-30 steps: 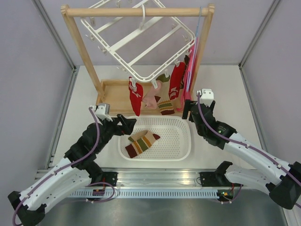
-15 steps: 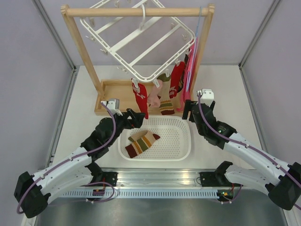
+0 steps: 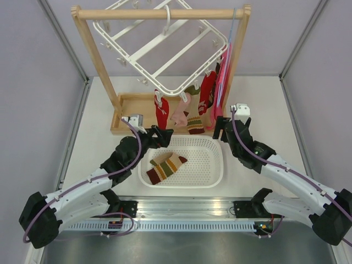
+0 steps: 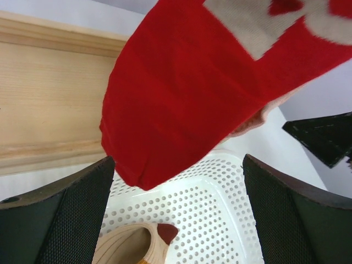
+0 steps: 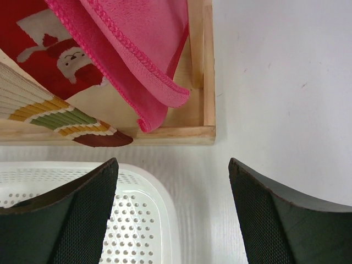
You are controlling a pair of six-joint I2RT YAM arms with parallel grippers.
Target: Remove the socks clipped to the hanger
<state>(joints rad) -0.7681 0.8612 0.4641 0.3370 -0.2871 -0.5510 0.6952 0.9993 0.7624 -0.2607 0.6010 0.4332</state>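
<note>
Left end effector (image 3: pixel 160 135) now up at the red sock (image 3: pixel 161 112), fingers spread wide.
Over the last second the left arm has advanced from the left rim of the basket (image 3: pixel 213 165), and the sock's toe now hangs at the gap between its fingers. The right end effector (image 3: pixel 218 128), also spread, is unmoved below the pink cloth (image 3: pixel 222 82). The socks (image 3: pixel 187 110) hang clipped along the low edge of the tilted white hanger (image 3: pixel 165 47). A striped sock (image 3: pixel 165 167) lies in the basket.

Colours on inspection: hanger (image 3: pixel 159 49) white; red sock (image 3: pixel 160 113) bearing white marks; at its 3 o'clock a pale pink sock (image 3: pixel 179 114), then a hanging striped sock (image 3: pixel 193 125) banded cream, olive, mustard and maroon; loose striped sock (image 3: pixel 166 166) likewise banded, in white perforated basket (image 3: pixel 215 165); cloth (image 5: pixel 148 49) bright pink; rack (image 3: pixel 98 60) pale wood.
</note>
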